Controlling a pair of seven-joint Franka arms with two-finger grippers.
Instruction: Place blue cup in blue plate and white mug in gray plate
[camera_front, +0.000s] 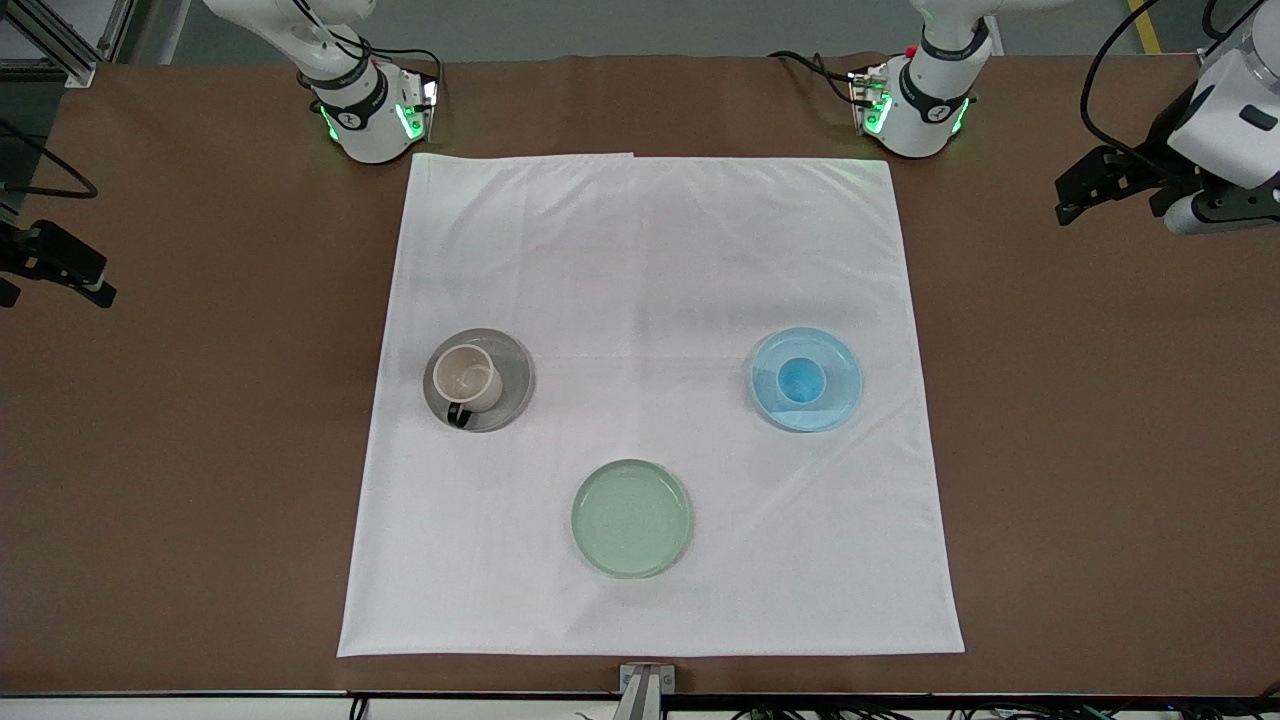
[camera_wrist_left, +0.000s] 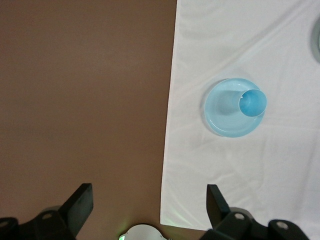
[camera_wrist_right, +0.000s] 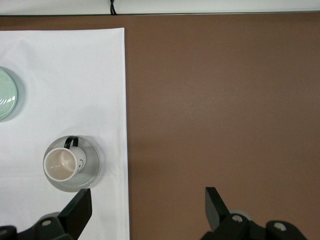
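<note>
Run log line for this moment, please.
blue cup in blue plate | white mug in gray plate | both end effectors open, off cloth

White mug (camera_front: 468, 378): glazed ceramic, glossy.
Gray plate (camera_front: 512, 398), blue plate (camera_front: 835, 400): translucent, smooth.
Cloth (camera_front: 650, 260): white fabric, creased.
Table (camera_front: 200, 400): matt brown.
</note>
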